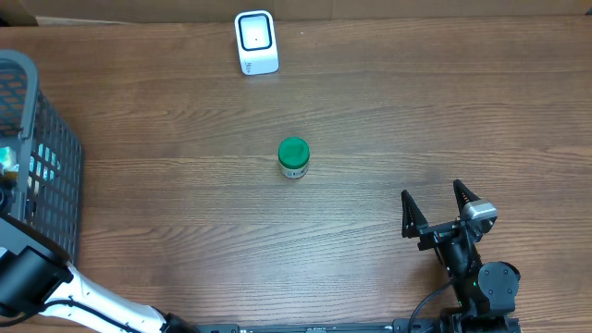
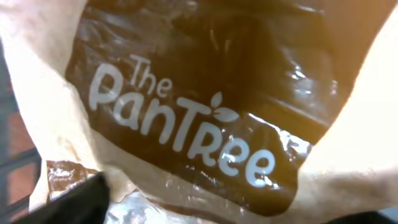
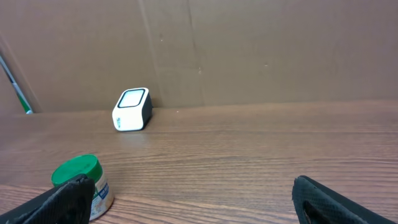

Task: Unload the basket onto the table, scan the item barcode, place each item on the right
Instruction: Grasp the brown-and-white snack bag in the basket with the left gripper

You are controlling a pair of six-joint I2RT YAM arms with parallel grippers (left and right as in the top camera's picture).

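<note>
— Firstly, where is the item?
— Glossy brown packet lettered "The PanTree" fills the left wrist view, close before the left gripper. Both dark fingers show, spread wide.
— Surroundings?
— Grey plastic mesh basket at the left edge of the brown wooden table. Small green-lidded jar upright mid-table. White box-shaped scanner at the far edge. Right gripper near the front, fingers wide, holding nothing.
</note>
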